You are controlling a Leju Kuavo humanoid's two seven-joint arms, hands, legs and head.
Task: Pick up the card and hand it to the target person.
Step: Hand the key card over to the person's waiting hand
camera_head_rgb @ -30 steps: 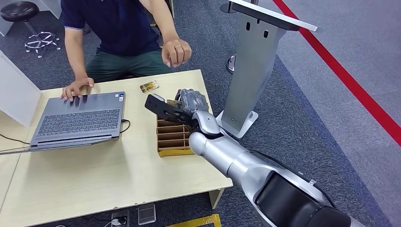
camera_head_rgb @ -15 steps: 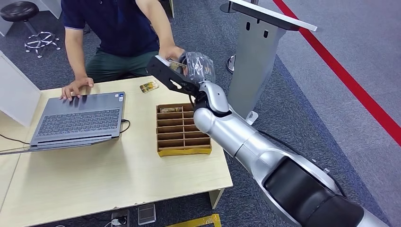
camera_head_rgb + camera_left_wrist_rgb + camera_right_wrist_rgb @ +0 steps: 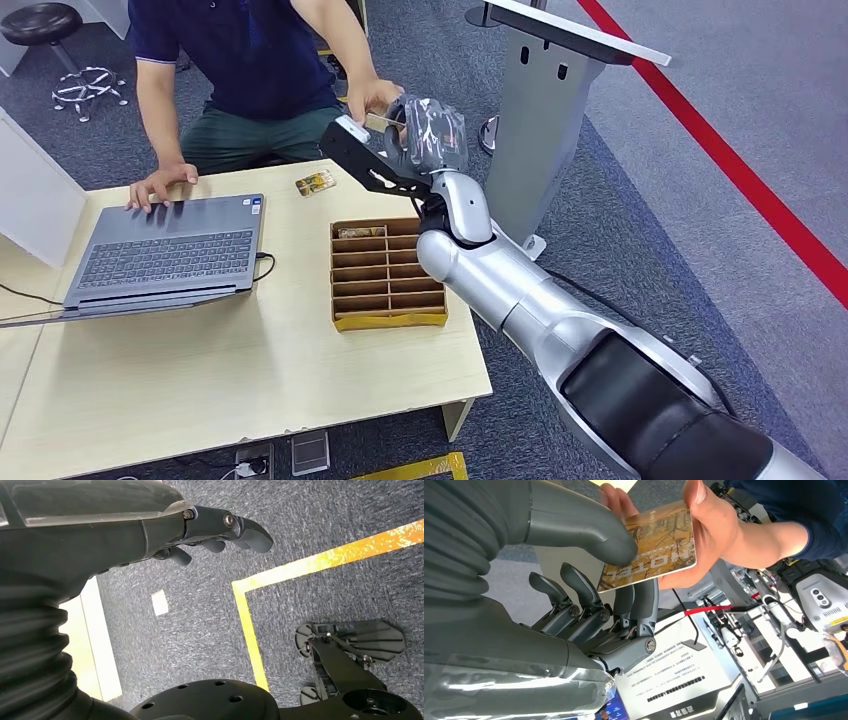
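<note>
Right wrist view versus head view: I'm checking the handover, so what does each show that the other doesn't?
Right wrist view alone: the robot hand's thumb pressing the card while the person's hand also grips it. Head view alone: the table, laptop, divided box and a second card. Both show the right robot hand meeting the person's hand.

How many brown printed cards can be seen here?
3: one brown printed card pinched between the right hand and the person's hand; one on the table; one in the divided box. More may be hidden.
</note>
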